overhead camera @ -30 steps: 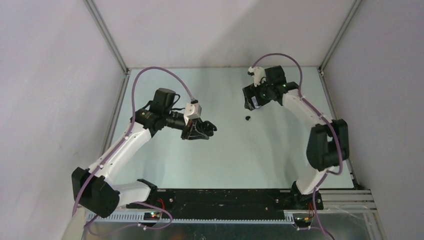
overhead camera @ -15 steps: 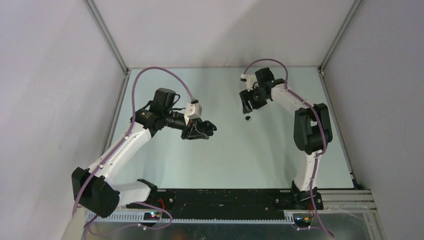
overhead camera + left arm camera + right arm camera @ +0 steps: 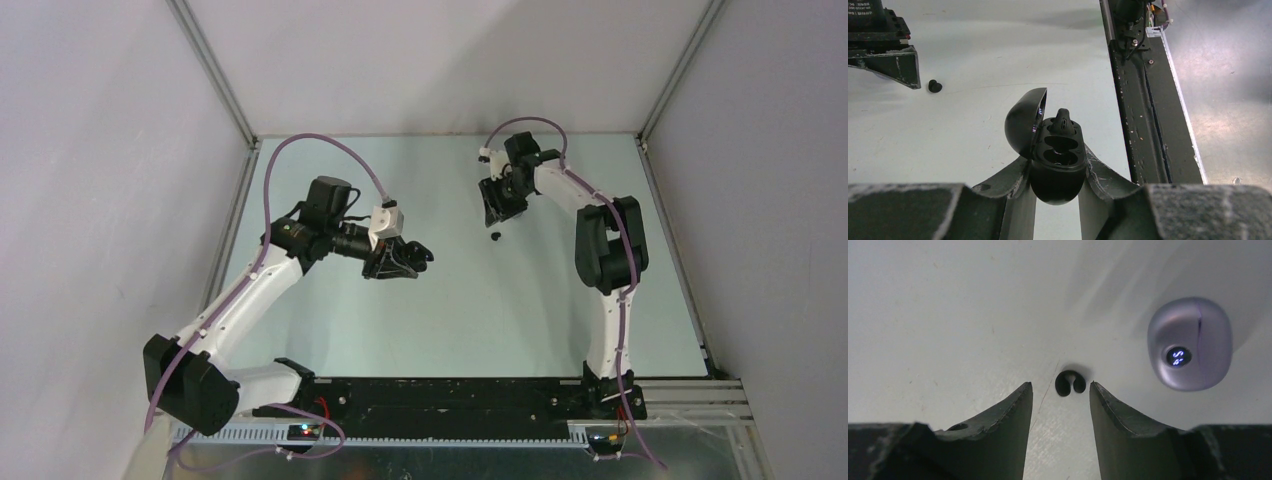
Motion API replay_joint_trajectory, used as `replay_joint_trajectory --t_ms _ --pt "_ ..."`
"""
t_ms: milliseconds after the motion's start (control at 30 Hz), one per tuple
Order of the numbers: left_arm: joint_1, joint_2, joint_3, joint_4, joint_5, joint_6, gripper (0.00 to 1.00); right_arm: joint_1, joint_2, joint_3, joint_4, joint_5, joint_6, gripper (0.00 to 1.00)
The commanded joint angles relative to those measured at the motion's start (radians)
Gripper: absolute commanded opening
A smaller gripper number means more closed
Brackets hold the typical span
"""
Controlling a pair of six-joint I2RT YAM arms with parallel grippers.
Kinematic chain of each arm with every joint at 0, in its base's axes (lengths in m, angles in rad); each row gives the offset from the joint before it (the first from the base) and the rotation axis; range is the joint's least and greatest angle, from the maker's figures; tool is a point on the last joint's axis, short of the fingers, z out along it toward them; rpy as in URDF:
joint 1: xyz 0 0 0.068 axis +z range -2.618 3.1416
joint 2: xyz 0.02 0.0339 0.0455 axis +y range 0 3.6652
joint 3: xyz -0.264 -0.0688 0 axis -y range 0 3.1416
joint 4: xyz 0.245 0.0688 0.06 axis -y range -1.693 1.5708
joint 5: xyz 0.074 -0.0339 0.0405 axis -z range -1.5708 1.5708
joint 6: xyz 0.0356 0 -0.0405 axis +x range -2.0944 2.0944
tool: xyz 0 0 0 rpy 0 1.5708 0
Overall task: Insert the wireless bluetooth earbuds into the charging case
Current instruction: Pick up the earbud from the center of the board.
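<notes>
- Pale green table [image 3: 450, 310], plain grey walls [image 3: 120, 150] all round. My 2 arms reach in from the near edge.
- My L gripper [image 3: 1055, 170] is clamped on the black case [image 3: 1058, 165], one finger on each side. I hold it up off the table.
- The case lid [image 3: 1023, 125] is flipped open, at abt 10 o'clock from the case body.
- One black bud, the case bud [image 3: 1063, 120], pokes up at the 12 o'clock end of the case. Can't tell if it's pushed all the way in.
- The hollows below it look bare, so I think there's room for 1 more.
- The loose black bud [image 3: 1070, 383] lies on the table. Not picked up yet.
- My R gripper [image 3: 1060, 386] is about half closed w/ nothing in it. It points down at the table.
- In the R wrist view the loose bud sits at 12 o'clock from my finger tips. It's just past them, lined up w/ the gap and a bit to the right. No touch yet.
- From the top, the loose bud is at 6 o'clock from my R gripper, v. close. It's at abt 3 o'clock from my L gripper, well apart.
- A purple case [image 3: 1190, 343] lies shut on the table at abt 2 o'clock from the loose bud, w/ a small blue light on it.
- No purple buds in sight.
- So I think abt 1 black bud is done. Left to do: grab the loose one, bring it to the black case, drop it in. Purple set: can't tell.
</notes>
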Motion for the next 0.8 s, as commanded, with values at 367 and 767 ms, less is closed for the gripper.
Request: replay_joint_trajectory --t_ms 367,767 --pt "-0.009 -0.021 0.033 0.008 0.003 0.026 0.01 -0.016 0.012 -0.004 -0.109 -0.018 0.061 0.51" --pt "-0.012 -0.017 0.034 0.008 -0.004 0.026 0.01 0.003 0.127 0.140 -0.139 -0.010 0.011 0.52"
